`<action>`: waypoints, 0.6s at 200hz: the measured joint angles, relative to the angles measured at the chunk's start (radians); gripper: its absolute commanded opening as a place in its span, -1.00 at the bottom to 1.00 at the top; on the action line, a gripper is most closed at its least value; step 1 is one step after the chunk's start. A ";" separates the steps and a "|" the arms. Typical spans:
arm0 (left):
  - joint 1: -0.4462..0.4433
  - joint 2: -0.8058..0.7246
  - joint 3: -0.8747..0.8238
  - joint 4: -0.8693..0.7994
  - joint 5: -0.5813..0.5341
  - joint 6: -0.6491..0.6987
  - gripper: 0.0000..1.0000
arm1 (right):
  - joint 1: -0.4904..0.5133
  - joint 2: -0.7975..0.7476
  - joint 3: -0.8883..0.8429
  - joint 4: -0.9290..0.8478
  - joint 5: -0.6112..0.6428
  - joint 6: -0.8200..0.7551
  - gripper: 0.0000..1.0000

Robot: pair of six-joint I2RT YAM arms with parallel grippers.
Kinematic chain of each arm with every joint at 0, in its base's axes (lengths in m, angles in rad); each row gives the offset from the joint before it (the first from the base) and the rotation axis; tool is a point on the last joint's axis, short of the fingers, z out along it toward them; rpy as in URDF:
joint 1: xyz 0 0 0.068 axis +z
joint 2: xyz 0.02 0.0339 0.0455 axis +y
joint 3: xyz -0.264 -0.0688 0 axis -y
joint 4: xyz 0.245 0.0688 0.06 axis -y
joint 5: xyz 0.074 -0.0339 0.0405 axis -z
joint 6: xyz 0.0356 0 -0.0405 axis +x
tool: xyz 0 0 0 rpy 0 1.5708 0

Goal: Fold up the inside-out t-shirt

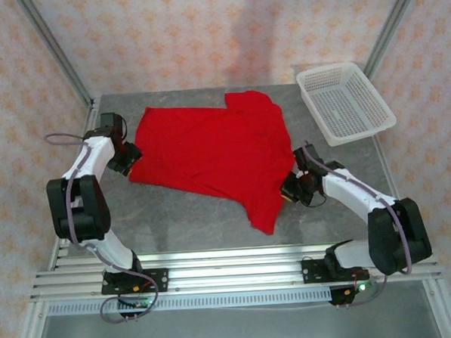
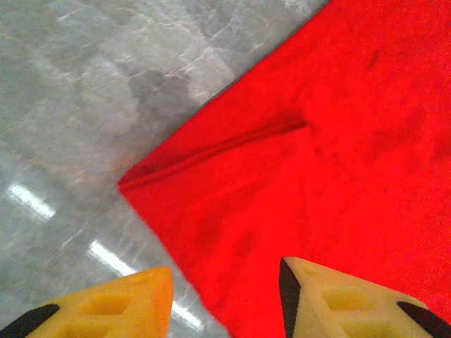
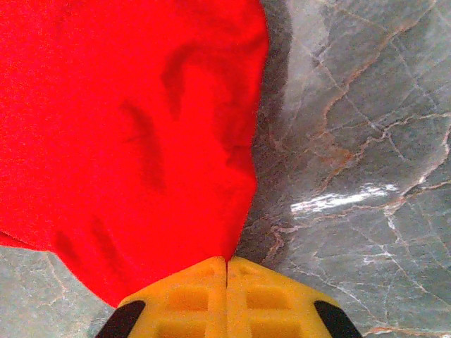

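now, right gripper (image 3: 225, 262) closed on an edge of the red t-shirt (image 1: 209, 151); left gripper (image 2: 225, 271) half open astride its hem, empty.

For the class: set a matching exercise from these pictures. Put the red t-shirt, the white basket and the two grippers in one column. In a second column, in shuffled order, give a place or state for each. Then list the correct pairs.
Column one
1. t-shirt
2. basket
3. left gripper
4. right gripper

Column two
A. shut on the shirt's right edge
B. at the far right corner of the table
C. spread across the middle of the table
D. open, straddling the shirt's left edge

Pairs: 1-C, 2-B, 3-D, 4-A
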 measured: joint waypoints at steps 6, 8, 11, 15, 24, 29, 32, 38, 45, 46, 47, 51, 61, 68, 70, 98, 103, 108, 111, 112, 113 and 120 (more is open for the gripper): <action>0.000 0.020 0.008 0.010 0.008 -0.003 -0.18 | 0.000 -0.002 -0.003 -0.002 0.000 0.000 -1.00; 0.000 0.027 0.012 0.014 0.008 -0.003 -0.19 | 0.000 -0.002 -0.004 -0.002 0.000 0.000 -1.00; 0.000 0.038 0.016 0.019 0.011 -0.003 -0.18 | 0.000 -0.002 -0.005 -0.004 0.000 0.000 -1.00; 0.000 0.052 0.023 0.024 0.012 -0.004 -0.18 | 0.000 -0.002 -0.006 -0.005 0.001 0.000 -1.00; 0.000 0.082 0.038 0.034 0.015 -0.004 -0.19 | 0.000 -0.004 -0.006 -0.010 0.003 0.000 -1.00; 0.000 0.102 0.050 0.040 0.015 -0.004 -0.18 | 0.000 -0.006 -0.007 -0.012 0.003 0.000 -1.00; 0.000 0.114 0.057 0.045 0.015 -0.003 -0.18 | 0.000 -0.006 -0.007 -0.013 0.003 0.000 -1.00; 0.000 0.136 0.071 0.055 0.015 -0.003 -0.18 | 0.000 -0.008 -0.007 -0.016 0.004 0.000 -1.00; 0.000 0.159 0.089 0.062 0.014 -0.003 -0.18 | 0.000 -0.008 -0.007 -0.019 0.004 0.000 -1.00; 0.000 0.162 0.091 0.063 0.014 -0.003 -0.18 | 0.000 -0.009 -0.007 -0.020 0.004 0.000 -1.00; 0.000 0.165 0.093 0.064 0.014 -0.003 -0.18 | 0.000 -0.009 -0.007 -0.021 0.004 0.000 -1.00; 0.000 0.179 0.106 0.067 0.014 -0.003 -0.18 | 0.000 -0.010 -0.007 -0.023 0.004 0.000 -1.00; 0.000 0.215 0.139 0.071 0.014 -0.003 -0.18 | 0.000 -0.011 -0.006 -0.031 0.007 0.000 -1.00; 0.000 0.239 0.163 0.076 0.014 -0.003 -0.19 | 0.000 -0.013 -0.007 -0.037 0.008 0.000 -1.00; 0.000 0.244 0.169 0.077 0.014 -0.003 -0.20 | 0.000 -0.014 -0.007 -0.039 0.008 0.000 -1.00; -0.002 0.320 0.237 0.088 0.026 0.000 -0.31 | 0.000 -0.030 -0.006 -0.063 0.016 0.000 -1.00; -0.002 0.329 0.243 0.087 0.027 0.001 -0.33 | 0.000 -0.032 -0.006 -0.067 0.019 0.000 -1.00; -0.002 0.338 0.248 0.087 0.027 0.001 -0.33 | 0.000 -0.035 -0.006 -0.070 0.021 0.000 -1.00; -0.002 0.341 0.249 0.086 0.027 0.001 -0.33 | 0.000 -0.036 -0.006 -0.072 0.023 0.000 -1.00; -0.003 0.341 0.249 0.086 0.026 0.001 -0.34 | 0.000 -0.037 -0.006 -0.072 0.024 0.000 -1.00; -0.003 0.342 0.249 0.086 0.026 0.001 -0.33 | 0.000 -0.037 -0.006 -0.073 0.024 0.000 -1.00; -0.005 0.345 0.249 0.084 0.026 0.001 -0.34 | 0.000 -0.040 -0.006 -0.075 0.028 0.000 -1.00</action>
